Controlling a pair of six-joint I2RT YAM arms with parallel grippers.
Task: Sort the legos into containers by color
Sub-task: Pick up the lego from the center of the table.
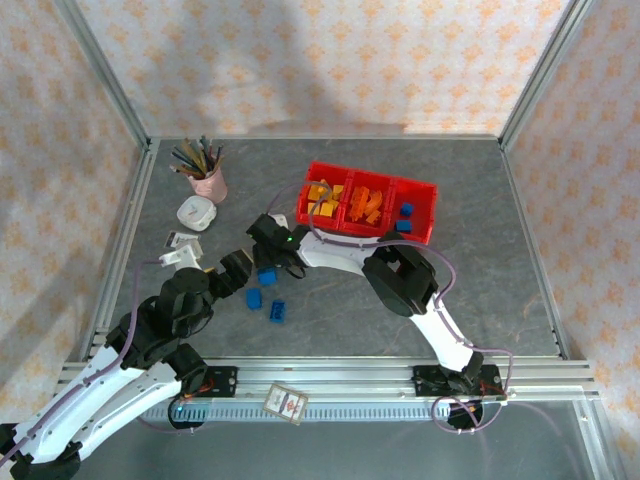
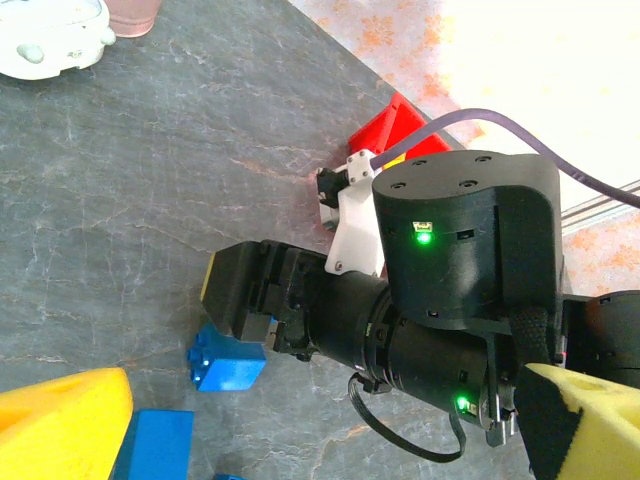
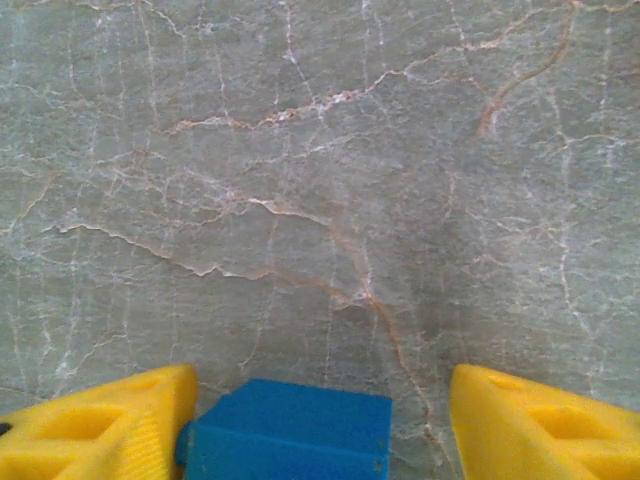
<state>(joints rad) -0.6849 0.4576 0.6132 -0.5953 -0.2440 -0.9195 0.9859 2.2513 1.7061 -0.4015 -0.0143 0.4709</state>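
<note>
So my right end effector [image 3: 320, 400] is spread around a small blue plastic brick [image 3: 290, 435]; next I'd squeeze, lift, and carry it to the blue end of the red divided plastic tray [image 1: 425, 235].

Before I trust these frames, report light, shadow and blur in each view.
Top external: even light, a broad soft shadow on the back wall, table crisp. Left wrist: upper right blown out past the red tray; left fingers blurred up close. Right wrist: blue brick and right fingers soft, table veins sharper.

Right tool [image 2: 238, 312] at blue brick [image 2: 228, 362]
</note>
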